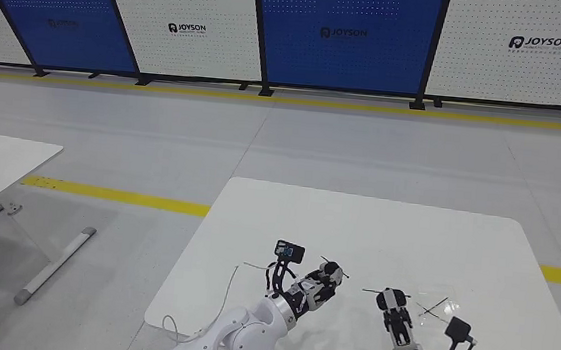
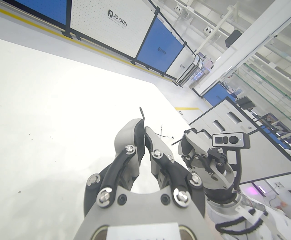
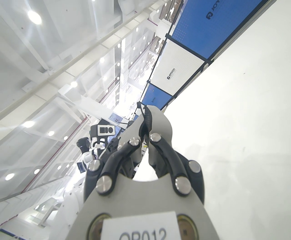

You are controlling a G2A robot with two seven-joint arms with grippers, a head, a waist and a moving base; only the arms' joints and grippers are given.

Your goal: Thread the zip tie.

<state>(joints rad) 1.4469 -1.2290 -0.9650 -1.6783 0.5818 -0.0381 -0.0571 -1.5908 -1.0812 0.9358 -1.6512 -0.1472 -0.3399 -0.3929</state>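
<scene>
Zip tie [image 2: 142, 113] is sticking up as a thin black strip from between the pads of the left gripper [image 2: 144, 127], which is pinching it with fingers pressed together over the white bench [image 1: 406, 236], near the robot's side. Close by, the right gripper [image 3: 145, 114] is clamping a black piece [image 3: 141, 108] ending in a small blocky tip, probably the head, though I cannot tell whether both are belonging to 1 tie. The 2 grippers are sitting near each other but apart, so the threading is looking not yet done. Trouble is likeliest coming from the tail. Only a short length is protruding, and being so slender it may be bending aside on contact and missing the slot. A slight tilt in either wrist would be causing the same miss, and closing the gap carelessly is risking the grey fingers knocking together and jolting the strip loose. The strip is looking like smooth, flat, flexible plastic tapering to a point. The pads are showing ribbed black rubber on rounded grey shells. The bench is presenting a smooth matte top with a rounded corner, with thin loose ties [image 2: 161, 134] lying on it beyond the grippers.
</scene>
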